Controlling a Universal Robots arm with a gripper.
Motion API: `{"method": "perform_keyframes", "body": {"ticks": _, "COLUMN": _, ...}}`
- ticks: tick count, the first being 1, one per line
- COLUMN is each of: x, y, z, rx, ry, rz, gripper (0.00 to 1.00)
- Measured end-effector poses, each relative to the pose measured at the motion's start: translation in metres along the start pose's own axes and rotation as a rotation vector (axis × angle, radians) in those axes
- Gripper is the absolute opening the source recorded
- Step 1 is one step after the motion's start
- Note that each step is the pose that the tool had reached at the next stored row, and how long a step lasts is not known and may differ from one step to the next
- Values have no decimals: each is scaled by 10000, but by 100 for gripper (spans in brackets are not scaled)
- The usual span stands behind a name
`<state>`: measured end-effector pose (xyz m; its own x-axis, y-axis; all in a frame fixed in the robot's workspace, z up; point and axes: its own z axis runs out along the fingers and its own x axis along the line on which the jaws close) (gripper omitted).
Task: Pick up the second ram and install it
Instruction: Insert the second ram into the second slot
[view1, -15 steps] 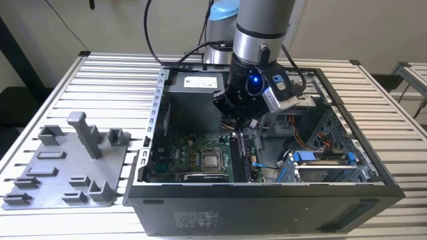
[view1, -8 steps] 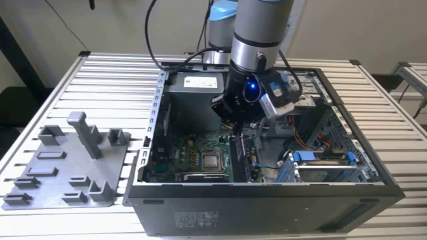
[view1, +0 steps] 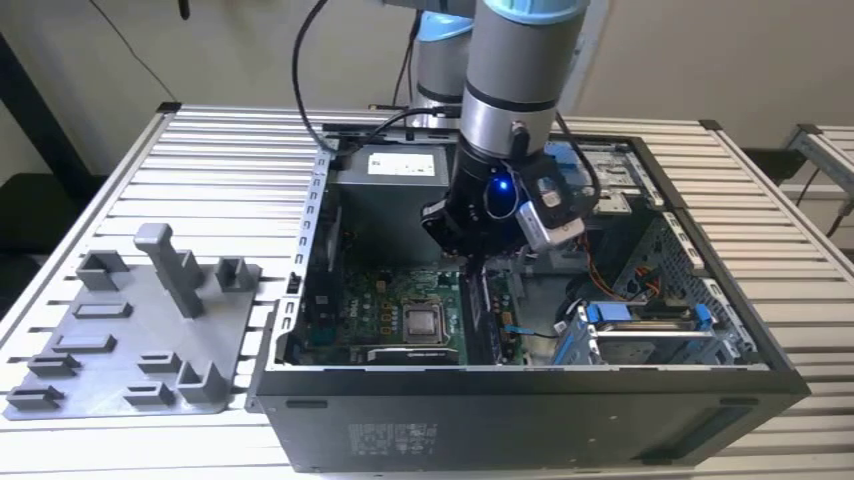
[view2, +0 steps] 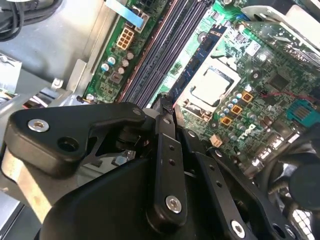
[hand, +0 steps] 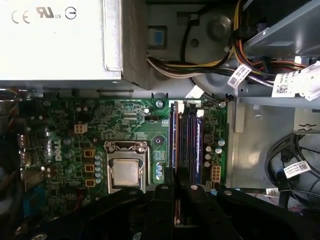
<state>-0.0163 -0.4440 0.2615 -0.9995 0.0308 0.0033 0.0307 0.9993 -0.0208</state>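
Second ram (view2: 202, 52) is seen standing on edge at the long slots (hand: 192, 140) beside the processor (hand: 125, 172), its long axis laid along them. Its middle appears clamped between the closed fingers of the gripper (view1: 470, 264), at the exterior view's centre.

Gripper (view2: 165, 107) links are seen as matt black plastic or coated metal, fastened with shiny metal screws. Motherboard (hand: 125, 125) is finished in glossy green laminate; CPU lid (hand: 125, 172) is dull brushed metal. Case (view1: 534, 420) is matt dark painted metal. Holder tray (view1: 127, 350) is matt grey plastic.
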Motion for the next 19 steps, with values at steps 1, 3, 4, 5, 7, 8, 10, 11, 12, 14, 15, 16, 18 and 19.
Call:
{"method": "perform_keyframes", "body": {"ticks": 1, "x": 2, "y": -5, "z": 11, "rx": -1, "ry": 0, "rz": 20, "gripper": 14}}
{"method": "perform_keyframes", "body": {"ticks": 3, "x": 4, "y": -27, "z": 30, "rx": -1, "ry": 1, "rz": 56, "gripper": 14}}
{"method": "perform_keyframes", "body": {"ticks": 4, "x": 4, "y": -40, "z": 37, "rx": -1, "ry": 1, "rz": 66, "gripper": 14}}
{"method": "perform_keyframes", "body": {"ticks": 5, "x": 4, "y": -53, "z": 42, "rx": 0, "ry": 1, "rz": 71, "gripper": 14}}
{"method": "perform_keyframes", "body": {"ticks": 7, "x": 4, "y": -70, "z": 61, "rx": -2, "ry": 1, "rz": 90, "gripper": 14}}
{"method": "perform_keyframes", "body": {"ticks": 8, "x": 4, "y": -74, "z": 71, "rx": -2, "ry": 1, "rz": 108, "gripper": 14}}
{"method": "perform_keyframes", "body": {"ticks": 10, "x": 3, "y": -84, "z": 91, "rx": -2, "ry": 2, "rz": 144, "gripper": 14}}
{"method": "perform_keyframes", "body": {"ticks": 11, "x": 3, "y": -90, "z": 101, "rx": -2, "ry": 3, "rz": 168, "gripper": 14}}
{"method": "perform_keyframes", "body": {"ticks": 12, "x": 2, "y": -97, "z": 108, "rx": -1, "ry": 4, "rz": 190, "gripper": 14}}
{"method": "perform_keyframes", "body": {"ticks": 14, "x": 2, "y": -115, "z": 124, "rx": -2, "ry": 4, "rz": 232, "gripper": 14}}
{"method": "perform_keyframes", "body": {"ticks": 15, "x": 2, "y": -120, "z": 133, "rx": -2, "ry": 5, "rz": 261, "gripper": 14}}
{"method": "perform_keyframes", "body": {"ticks": 16, "x": 2, "y": -123, "z": 142, "rx": -2, "ry": 6, "rz": 301, "gripper": 14}}
{"method": "perform_keyframes", "body": {"ticks": 18, "x": 1, "y": -126, "z": 154, "rx": -3, "ry": 7, "rz": 362, "gripper": 14}}
{"method": "perform_keyframes", "body": {"ticks": 19, "x": -3, "y": -127, "z": 156, "rx": -2, "ry": 7, "rz": 363, "gripper": 14}}
